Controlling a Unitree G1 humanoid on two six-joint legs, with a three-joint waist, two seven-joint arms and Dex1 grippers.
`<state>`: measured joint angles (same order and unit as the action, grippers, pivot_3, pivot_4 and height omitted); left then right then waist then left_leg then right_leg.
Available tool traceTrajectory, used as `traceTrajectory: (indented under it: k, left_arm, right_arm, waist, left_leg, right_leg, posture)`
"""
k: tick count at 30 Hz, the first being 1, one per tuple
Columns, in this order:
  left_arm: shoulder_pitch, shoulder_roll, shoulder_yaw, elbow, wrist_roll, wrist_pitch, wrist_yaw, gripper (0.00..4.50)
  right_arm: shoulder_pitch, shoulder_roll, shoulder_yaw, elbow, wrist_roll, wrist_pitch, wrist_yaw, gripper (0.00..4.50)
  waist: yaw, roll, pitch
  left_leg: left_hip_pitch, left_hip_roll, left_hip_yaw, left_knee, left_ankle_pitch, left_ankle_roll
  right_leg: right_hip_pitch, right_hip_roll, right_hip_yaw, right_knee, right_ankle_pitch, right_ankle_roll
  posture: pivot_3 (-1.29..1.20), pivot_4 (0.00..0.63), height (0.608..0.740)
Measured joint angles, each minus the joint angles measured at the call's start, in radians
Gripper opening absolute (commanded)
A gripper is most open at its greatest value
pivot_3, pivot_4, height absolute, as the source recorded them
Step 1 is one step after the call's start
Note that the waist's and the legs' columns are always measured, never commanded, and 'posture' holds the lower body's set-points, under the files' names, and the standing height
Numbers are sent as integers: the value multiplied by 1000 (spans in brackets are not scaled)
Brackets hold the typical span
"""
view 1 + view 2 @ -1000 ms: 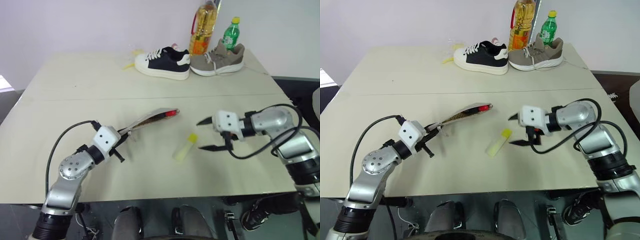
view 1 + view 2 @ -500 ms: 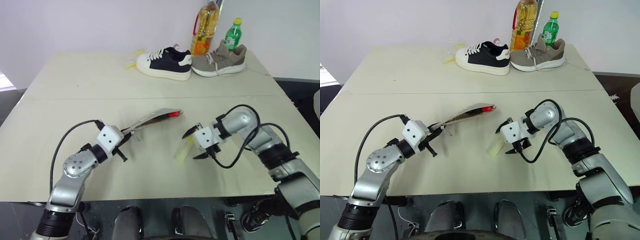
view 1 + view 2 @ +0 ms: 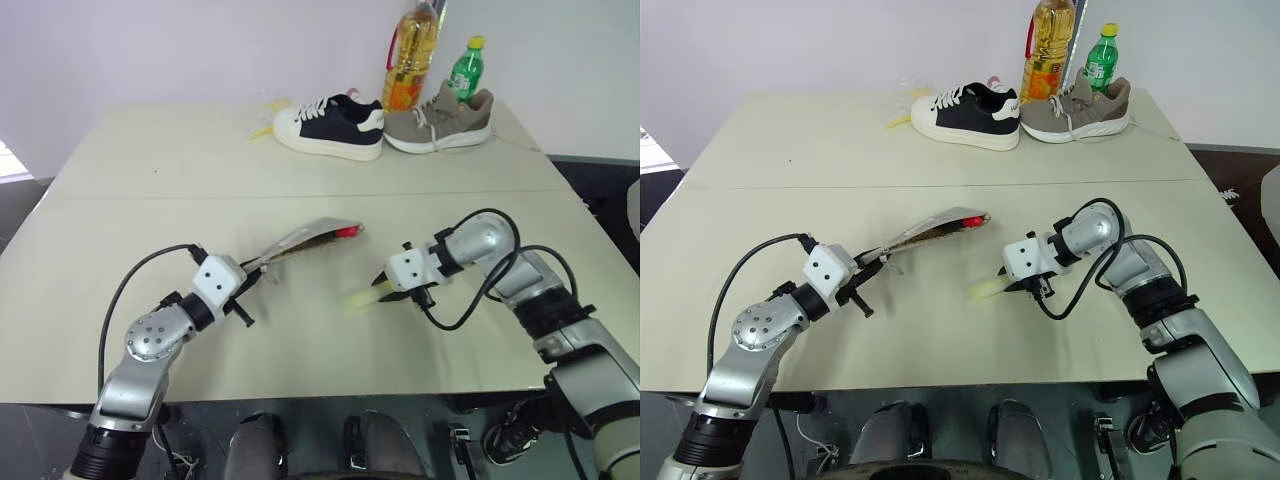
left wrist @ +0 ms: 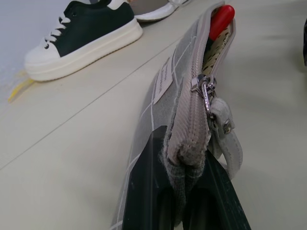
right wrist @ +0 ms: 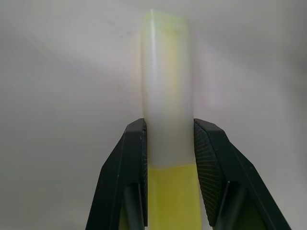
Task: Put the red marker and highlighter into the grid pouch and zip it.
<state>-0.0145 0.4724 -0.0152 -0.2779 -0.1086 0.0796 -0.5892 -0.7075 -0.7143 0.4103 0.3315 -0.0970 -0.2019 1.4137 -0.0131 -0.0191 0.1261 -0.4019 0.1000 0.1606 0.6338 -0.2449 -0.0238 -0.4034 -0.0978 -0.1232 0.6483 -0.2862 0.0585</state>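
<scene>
Clamped now: the right end effector (image 5: pixel 169 143) has come in from the side and closed its fingers on the highlighter (image 3: pixel 362 297), which a second ago lay loose on the table (image 3: pixel 300 170). It sits just right of the grid pouch (image 3: pixel 300 240), whose mouth gapes with the red marker (image 3: pixel 345 231) poking out. The left end effector (image 4: pixel 184 191) stays clenched on the pouch's near end, holding it up. One pen in, I'd say; next comes carrying the highlighter to that opening, then zipping.

A lab-like test room: table with shoes and bottles at the back, plain white wall (image 3: pixel 180 50).
</scene>
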Motion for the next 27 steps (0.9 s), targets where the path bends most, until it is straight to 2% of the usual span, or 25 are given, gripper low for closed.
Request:
traceTrajectory:
  k: [6, 8, 14, 27]
  left_arm:
    - [-3, 3, 1, 1, -1, 0, -2, 0]
    - [-7, 2, 1, 2, -1, 0, -4, 0]
    - [-32, 1, -1, 7, -1, 0, -12, 0]
    - [-32, -2, -7, 0, 0, 4, -15, 0]
  right_arm:
    - [-6, -7, -177, -263, 121, 240, -115, 822]
    - [-17, -2, -197, -310, 119, 284, -163, 822]
    - [-17, 16, -159, -304, 38, 296, -261, 822]
    - [-63, 23, -66, -187, -128, 158, -337, 822]
  waist:
    - [-1, 0, 0]
    - [0, 0, 0]
    - [0, 0, 0]
    - [-1, 0, 0]
  left_leg:
    - [0, 0, -1, 0, 0, 0]
    - [0, 0, -1, 0, 0, 0]
    - [-1, 0, 0, 0, 0, 0]
    - [-1, 0, 0, 0, 0, 0]
  right_leg:
    - [-1, 0, 0, 0, 0, 0]
    - [-1, 0, 0, 0, 0, 0]
    - [-1, 0, 0, 0, 0, 0]
    - [-1, 0, 0, 0, 0, 0]
  posture:
    - [0, 150, 705]
    - [0, 150, 705]
    - [0, 150, 705]
    - [0, 150, 705]
